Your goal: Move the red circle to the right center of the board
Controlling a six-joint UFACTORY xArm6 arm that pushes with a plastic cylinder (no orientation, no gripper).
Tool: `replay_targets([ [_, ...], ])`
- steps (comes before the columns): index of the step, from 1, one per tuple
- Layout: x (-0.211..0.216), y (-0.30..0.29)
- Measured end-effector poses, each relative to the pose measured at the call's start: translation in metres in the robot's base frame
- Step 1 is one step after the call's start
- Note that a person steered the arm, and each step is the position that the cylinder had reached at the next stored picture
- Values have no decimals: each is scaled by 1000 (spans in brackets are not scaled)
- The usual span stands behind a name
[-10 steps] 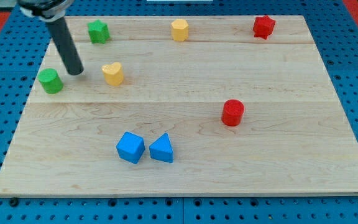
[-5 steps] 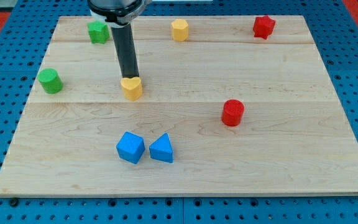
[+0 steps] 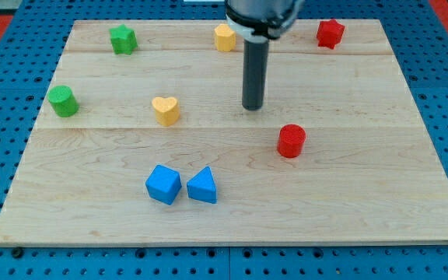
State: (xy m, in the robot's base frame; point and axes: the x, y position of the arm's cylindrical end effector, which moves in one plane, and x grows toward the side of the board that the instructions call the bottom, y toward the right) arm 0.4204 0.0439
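The red circle [image 3: 292, 141] is a short red cylinder standing right of the board's middle. My tip [image 3: 253, 106] is on the board up and to the left of it, with a clear gap between them. The rod rises straight up toward the view's top. A yellow heart block [image 3: 165, 110] lies well to the left of the tip.
A red star block [image 3: 330, 33] sits at the top right and a yellow hexagon block [image 3: 224, 36] at the top middle, just left of the rod. A green star block [image 3: 122, 39] and a green cylinder [image 3: 63, 101] are at the left. A blue cube [image 3: 163, 184] and blue triangle block [image 3: 202, 187] sit at the lower middle.
My tip has swept from the left side of the board to the right, past the yellow heart, which it pushed slightly right and down. The red circle has not moved.
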Motion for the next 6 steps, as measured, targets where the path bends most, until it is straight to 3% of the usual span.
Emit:
replay_targets([
  [1, 44, -15],
  [2, 55, 45],
  [3, 33, 104],
  [5, 84, 103],
  [6, 62, 132],
])
